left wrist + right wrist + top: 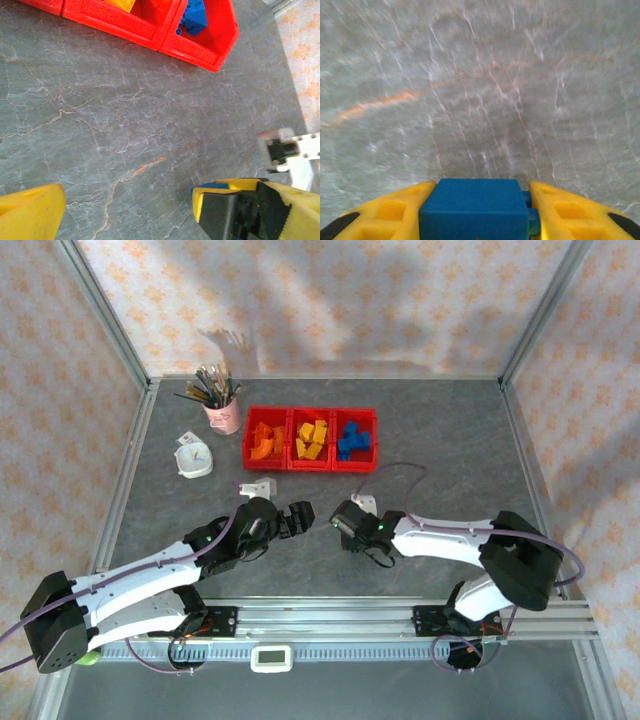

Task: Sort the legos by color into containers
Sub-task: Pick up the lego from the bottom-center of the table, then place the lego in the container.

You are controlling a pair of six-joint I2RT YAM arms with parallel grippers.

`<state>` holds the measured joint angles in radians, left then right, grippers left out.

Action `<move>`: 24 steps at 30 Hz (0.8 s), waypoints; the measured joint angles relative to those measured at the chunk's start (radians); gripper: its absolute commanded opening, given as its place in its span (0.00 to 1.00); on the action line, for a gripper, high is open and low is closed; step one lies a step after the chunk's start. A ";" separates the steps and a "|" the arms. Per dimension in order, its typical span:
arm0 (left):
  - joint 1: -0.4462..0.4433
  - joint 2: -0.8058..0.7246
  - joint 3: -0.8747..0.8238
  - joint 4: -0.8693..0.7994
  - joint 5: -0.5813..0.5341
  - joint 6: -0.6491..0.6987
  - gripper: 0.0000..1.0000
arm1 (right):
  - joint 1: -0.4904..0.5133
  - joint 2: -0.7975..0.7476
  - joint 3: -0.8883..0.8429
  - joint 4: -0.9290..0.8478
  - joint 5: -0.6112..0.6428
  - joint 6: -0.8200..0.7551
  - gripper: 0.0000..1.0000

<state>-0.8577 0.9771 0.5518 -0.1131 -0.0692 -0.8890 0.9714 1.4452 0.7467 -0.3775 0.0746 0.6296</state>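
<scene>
Blue lego brick (475,210) clamped between the yellow fingers (570,215) of the right gripper (481,186), seen from the right wrist with the grey marbled table (480,75) beneath. The blurred surface does not tell whether the brick rests on the table or is just clear of it. In the top view the right gripper sits near the middle of the table, well apart from the containers (330,466), a row of three joined red bins at the far centre. Orange legos (262,442) lie in the left bin, yellow legos (312,440) in the middle one and blue legos (354,440) in the right one. With each bin already holding one colour, the task appears far along. The left gripper (127,200) hangs just left of the right one, its jaws spread wide and holding nothing. Step in hand, as judged: pick-up of a blue piece bound for the right bin. The next move calls for a lift clear of the table, a carry toward the far right bin and a stop above its open top. Release should come only once the brick is inside the red walls, since the bin of yellow legos lies directly alongside. A pink cup of brushes (222,412) stands left of the bins and plays no part.
</scene>
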 measured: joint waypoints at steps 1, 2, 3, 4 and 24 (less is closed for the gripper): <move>0.000 0.002 0.012 -0.006 -0.005 0.005 0.99 | -0.015 -0.018 0.016 -0.001 0.000 -0.010 0.41; 0.002 0.005 0.027 -0.011 -0.010 0.012 0.99 | -0.032 -0.031 0.034 -0.003 0.001 -0.021 0.41; 0.005 0.008 0.042 -0.011 -0.013 0.021 0.99 | -0.051 -0.040 0.055 -0.003 0.001 -0.033 0.41; 0.013 0.011 0.059 -0.011 -0.014 0.030 0.99 | -0.074 -0.045 0.082 -0.003 0.002 -0.048 0.41; 0.303 0.196 0.273 0.024 0.018 0.164 0.99 | -0.434 0.534 0.829 0.058 0.028 -0.341 0.42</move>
<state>-0.5545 1.1728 0.8249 -0.0891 -0.0517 -0.7250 0.5377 1.9793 1.5753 -0.3195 0.1024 0.2886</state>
